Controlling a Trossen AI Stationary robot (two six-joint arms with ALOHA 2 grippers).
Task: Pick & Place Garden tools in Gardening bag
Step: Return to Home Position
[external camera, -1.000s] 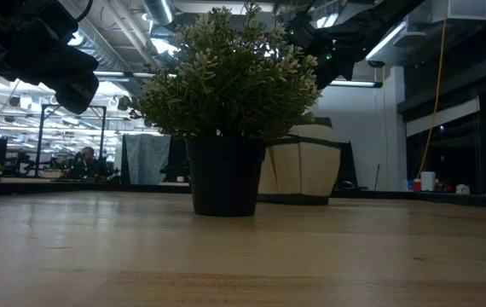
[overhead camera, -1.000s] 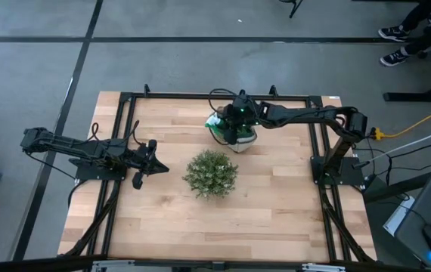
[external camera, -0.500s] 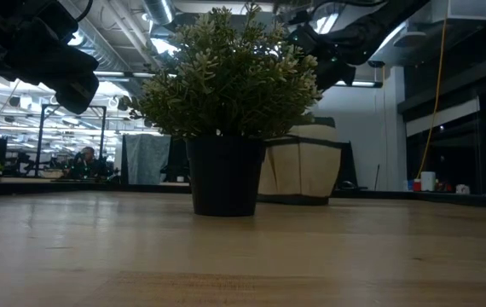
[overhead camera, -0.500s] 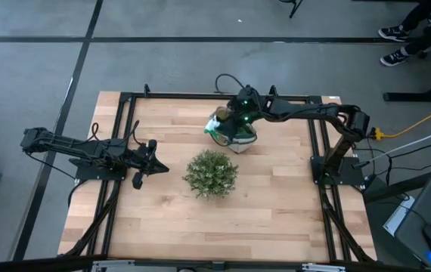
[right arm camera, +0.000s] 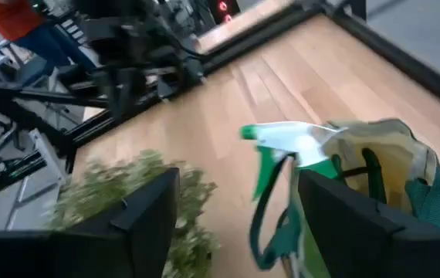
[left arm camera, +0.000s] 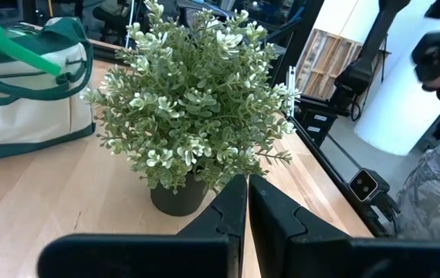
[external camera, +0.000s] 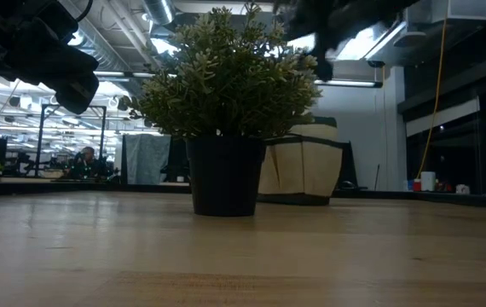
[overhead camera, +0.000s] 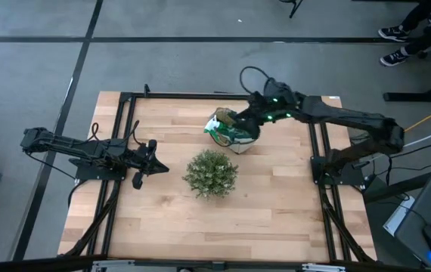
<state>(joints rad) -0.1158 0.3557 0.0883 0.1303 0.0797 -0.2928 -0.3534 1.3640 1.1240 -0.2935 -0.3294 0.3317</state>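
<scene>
Table (overhead camera: 276,215), pale wood planks, with a dark frame along its edges. Gardening bag (overhead camera: 231,134) stands upright near the far edge, cream fabric with dark green trim and looped handles. A green-and-white spray bottle (right arm camera: 286,143) sits in it, its trigger head poking above the rim on the side toward the left arm. Whatever else is inside cannot be made out.

Right hand (overhead camera: 244,119) hangs above the bag's right-hand rim with the arm stretched out from its base. Its fingers are spread wide and hold nothing.

Round bushy plant (overhead camera: 211,173) in a dark pot stands mid-table, just in front of the bag and apart from it.

Left hand (left arm camera: 247,185) waits at the table's left edge, pointed at the plant, fingers pressed together and empty.
</scene>
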